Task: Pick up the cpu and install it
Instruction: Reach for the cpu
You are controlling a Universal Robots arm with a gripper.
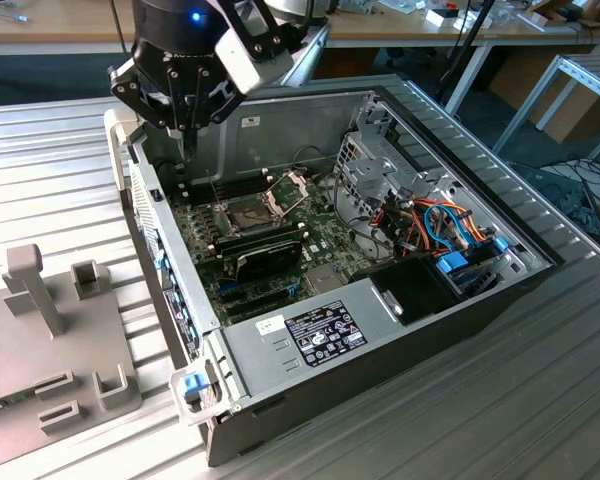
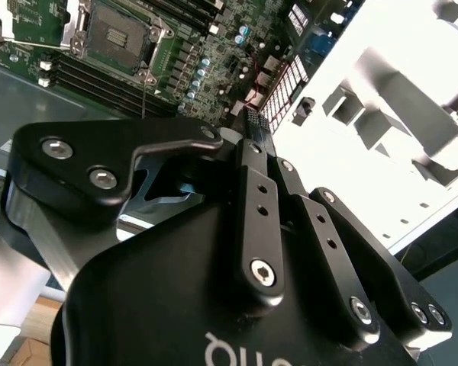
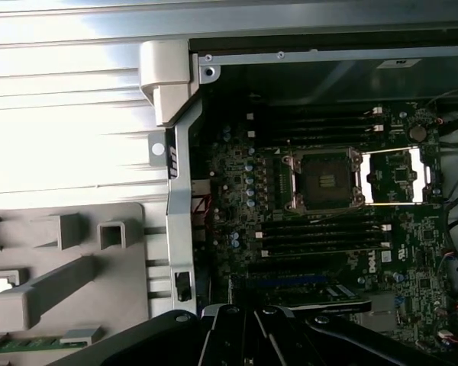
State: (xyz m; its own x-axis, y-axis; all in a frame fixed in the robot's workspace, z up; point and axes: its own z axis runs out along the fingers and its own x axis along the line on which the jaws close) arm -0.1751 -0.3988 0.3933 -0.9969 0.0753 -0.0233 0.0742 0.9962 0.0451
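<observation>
My gripper (image 1: pixel 188 140) hangs above the back corner of the open computer case (image 1: pixel 310 340), on the exterior view's left. Its fingers point down and look shut, with nothing visible between them. In the second wrist view the gripper (image 2: pixel 252 136) tapers to a closed tip over the board's edge. The cpu is out of view. On the green motherboard (image 1: pixel 320 235) the socket (image 3: pixel 326 180) lies uncovered and dark, and its hinged metal frame (image 3: pixel 397 177) is swung open beside it. The socket (image 1: pixel 248 213) sits below my gripper and towards the exterior view's right.
A black oblong module (image 1: pixel 265 258) lies on the board in front of the socket. A drive cage and coloured cables (image 1: pixel 450 235) fill the case's right side. A grey fixture (image 1: pixel 50 340) with posts and slots stands on the ribbed metal table, left of the case.
</observation>
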